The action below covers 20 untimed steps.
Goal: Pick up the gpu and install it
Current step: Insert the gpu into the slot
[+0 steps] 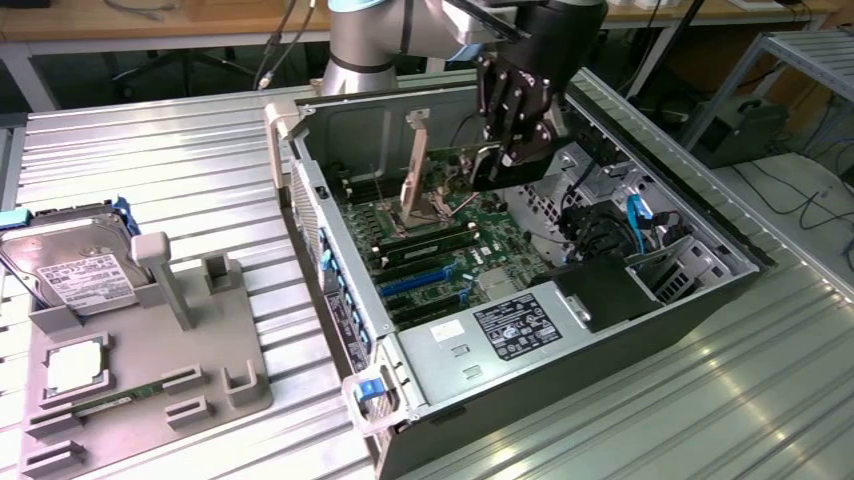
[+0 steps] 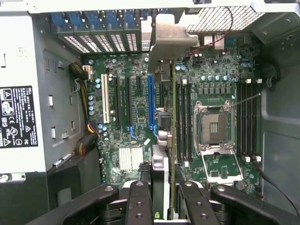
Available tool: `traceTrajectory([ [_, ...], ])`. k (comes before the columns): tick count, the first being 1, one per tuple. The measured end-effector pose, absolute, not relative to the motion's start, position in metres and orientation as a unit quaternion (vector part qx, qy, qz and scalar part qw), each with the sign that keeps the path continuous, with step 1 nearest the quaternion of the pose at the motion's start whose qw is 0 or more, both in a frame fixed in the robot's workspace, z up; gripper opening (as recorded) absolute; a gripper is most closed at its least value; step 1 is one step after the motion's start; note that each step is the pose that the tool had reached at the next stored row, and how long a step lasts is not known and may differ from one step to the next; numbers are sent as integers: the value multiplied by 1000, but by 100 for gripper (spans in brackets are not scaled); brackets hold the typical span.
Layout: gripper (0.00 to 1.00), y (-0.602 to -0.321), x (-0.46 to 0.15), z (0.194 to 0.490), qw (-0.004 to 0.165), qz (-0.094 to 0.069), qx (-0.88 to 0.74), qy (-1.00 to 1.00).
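Note:
The gpu (image 1: 451,178) hangs inside the open computer case (image 1: 340,330), over the motherboard (image 1: 441,255). Its metal bracket (image 1: 416,160) faces the case's rear wall. My gripper (image 1: 505,165) reaches down into the case from above and is shut on the card's end away from the bracket. In the wrist view the gpu (image 2: 165,140) is seen edge-on between the two black fingers (image 2: 139,201), with its bracket (image 2: 168,40) at the far end. The card runs above the motherboard, just beside the blue expansion slot (image 2: 151,101). Whether it touches a slot I cannot tell.
A grey fixture tray (image 1: 200,350) at the exterior view's left holds a silver hard drive (image 1: 74,270) and a square CPU chip (image 1: 76,365). Inside the case are the power supply (image 1: 514,325), blue cables (image 1: 638,225) and the empty CPU socket (image 2: 213,124).

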State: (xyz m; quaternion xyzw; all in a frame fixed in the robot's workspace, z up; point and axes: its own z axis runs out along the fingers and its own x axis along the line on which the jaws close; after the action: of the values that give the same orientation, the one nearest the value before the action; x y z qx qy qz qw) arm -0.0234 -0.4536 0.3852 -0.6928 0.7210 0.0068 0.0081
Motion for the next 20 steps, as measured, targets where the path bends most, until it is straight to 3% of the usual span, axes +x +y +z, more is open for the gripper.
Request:
traceTrajectory([
  [20,28,-454,-25,370,8,7,-704,710],
])
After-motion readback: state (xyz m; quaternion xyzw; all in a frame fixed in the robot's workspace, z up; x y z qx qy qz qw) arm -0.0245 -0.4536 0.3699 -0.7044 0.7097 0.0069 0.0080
